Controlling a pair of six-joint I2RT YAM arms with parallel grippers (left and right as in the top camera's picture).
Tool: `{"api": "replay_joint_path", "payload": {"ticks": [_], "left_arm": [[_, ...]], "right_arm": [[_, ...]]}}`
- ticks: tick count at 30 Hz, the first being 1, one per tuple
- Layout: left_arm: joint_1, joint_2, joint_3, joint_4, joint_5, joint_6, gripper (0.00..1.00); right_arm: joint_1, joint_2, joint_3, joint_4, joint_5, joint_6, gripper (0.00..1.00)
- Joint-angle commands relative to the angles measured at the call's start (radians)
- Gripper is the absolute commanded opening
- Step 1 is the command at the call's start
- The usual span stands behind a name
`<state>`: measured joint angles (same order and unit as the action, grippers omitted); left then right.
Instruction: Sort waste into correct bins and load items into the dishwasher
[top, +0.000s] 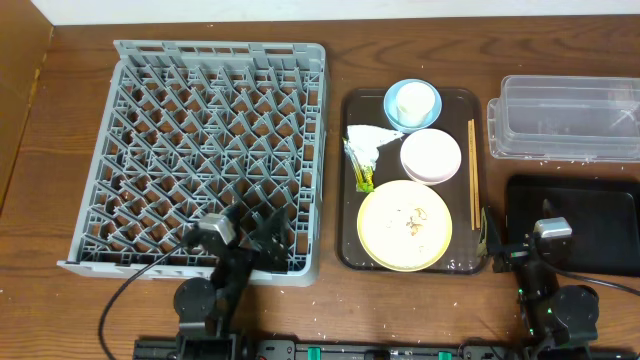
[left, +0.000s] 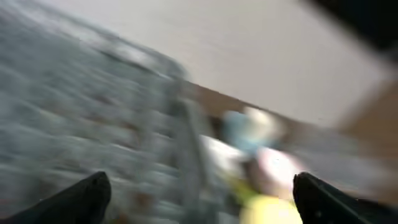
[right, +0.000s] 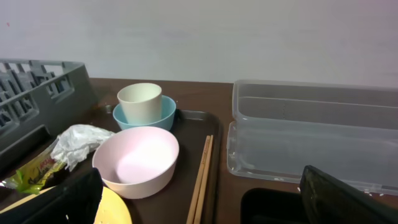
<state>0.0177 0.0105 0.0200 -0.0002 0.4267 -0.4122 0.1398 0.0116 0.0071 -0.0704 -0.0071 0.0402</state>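
Note:
On the dark tray, the small white cup (top: 412, 100) sits inside the light blue cup (top: 428, 118). Beside them are the crumpled napkin with a yellow-green scrap (top: 366, 145), the white bowl (top: 431, 157), the yellow plate (top: 404, 228) with crumbs, and the chopsticks (top: 473, 175). The grey dishwasher rack (top: 215, 150) fills the left. The clear bin (top: 565, 118) and the black bin (top: 575, 225) lie at the right. My left gripper (top: 262, 235) hangs open over the rack's front right corner; its view is motion-blurred. My right gripper (right: 202, 205) is open and empty, low at the tray's front right corner.
The dark brown tray (top: 458, 105) lies between the rack and the bins. Small white specks dot the wood near the clear bin. The rack's wall (right: 37, 87) rises at the left of the right wrist view, with a pale wall behind the table.

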Motion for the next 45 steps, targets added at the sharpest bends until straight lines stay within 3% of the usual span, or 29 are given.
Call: {"api": "replay_joint_path", "payload": {"ticks": [1, 5, 10, 16, 20, 25, 32, 36, 38, 41, 45], "left_arm": [[-0.002, -0.006, -0.015, -0.028, 0.351, -0.420, 0.94], [-0.002, -0.006, -0.015, 0.026, 0.357, -0.520, 0.94], [-0.002, -0.006, -0.004, 0.264, 0.446, -0.518, 0.94], [-0.002, 0.015, 0.135, 0.163, 0.463, -0.463, 0.95], [-0.002, 0.099, 0.299, -0.015, 0.449, -0.288, 0.94], [-0.002, 0.338, 0.632, -0.481, 0.332, 0.041, 0.94], [-0.054, 0.809, 1.105, -1.154, 0.266, 0.324, 0.95], [-0.169, 1.031, 1.300, -1.406, 0.021, 0.322, 0.95], [-0.254, 1.122, 1.372, -1.463, -0.138, 0.241, 0.95], [-0.362, 1.187, 1.410, -1.444, -0.263, 0.116, 0.94], [-0.443, 1.221, 1.410, -1.327, -0.248, 0.092, 0.94]], "right_arm": [[-0.008, -0.006, -0.002, -0.005, 0.003, -0.004, 0.99], [-0.008, -0.006, -0.002, -0.005, 0.003, -0.004, 0.99], [-0.008, -0.006, -0.002, -0.005, 0.003, -0.004, 0.99], [-0.008, -0.006, -0.002, -0.005, 0.003, -0.004, 0.99], [-0.008, -0.006, -0.002, -0.005, 0.003, -0.004, 0.99], [-0.008, -0.006, -0.002, -0.005, 0.003, -0.004, 0.99], [-0.008, -0.006, -0.002, -0.005, 0.003, -0.004, 0.99], [-0.008, -0.006, -0.002, -0.005, 0.003, -0.004, 0.99], [-0.008, -0.006, -0.002, -0.005, 0.003, -0.004, 0.99], [-0.008, -0.006, -0.002, -0.005, 0.003, -0.004, 0.99], [-0.008, -0.006, -0.002, -0.005, 0.003, -0.004, 0.99]]}}
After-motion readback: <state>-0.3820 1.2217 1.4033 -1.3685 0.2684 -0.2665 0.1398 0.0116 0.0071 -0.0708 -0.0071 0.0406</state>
